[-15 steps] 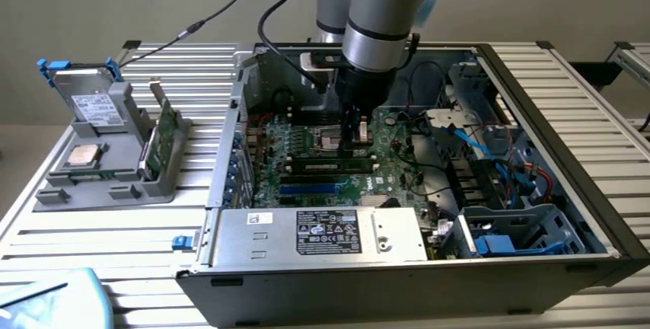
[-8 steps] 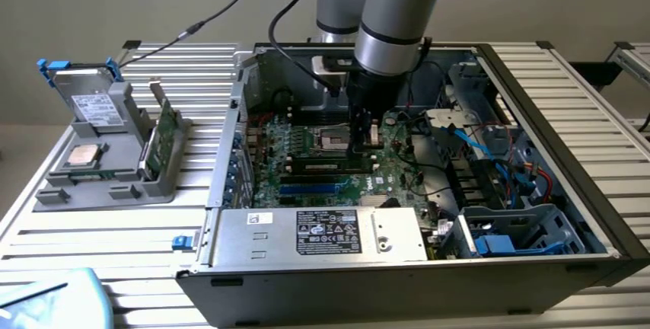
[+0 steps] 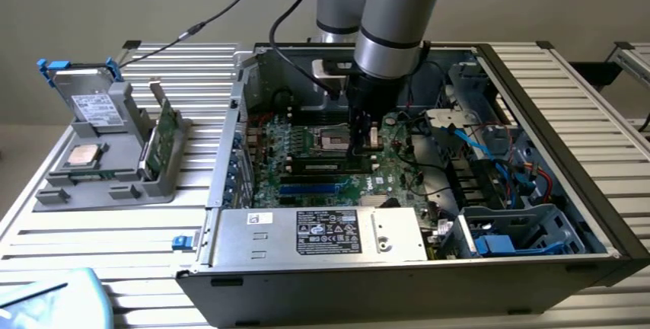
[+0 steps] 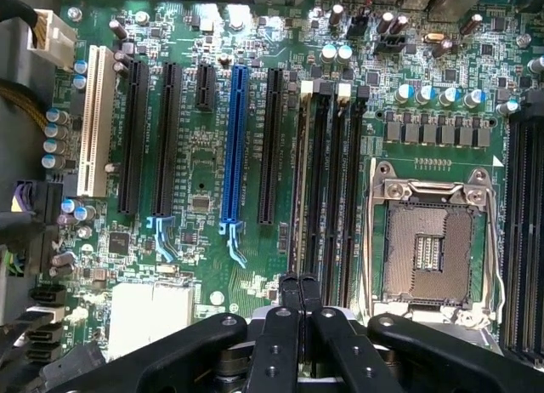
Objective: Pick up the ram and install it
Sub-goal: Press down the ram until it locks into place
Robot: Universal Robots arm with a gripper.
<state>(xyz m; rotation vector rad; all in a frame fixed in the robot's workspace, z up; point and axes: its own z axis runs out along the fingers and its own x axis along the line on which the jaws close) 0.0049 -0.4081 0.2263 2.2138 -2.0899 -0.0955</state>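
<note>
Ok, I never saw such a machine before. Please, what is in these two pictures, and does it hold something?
It is a robot arm reaching into an open computer case on a slatted table. One picture is taken from outside, the other from a camera on the wrist, looking down on the green motherboard. The black hand is shut, above the memory slots beside the silver socket. I see nothing held in it. A grey holder with parts stands beside the case.

Exterior view looks down from afar; wrist view hovers close over the shared motherboard [image 3: 336,158]
</note>
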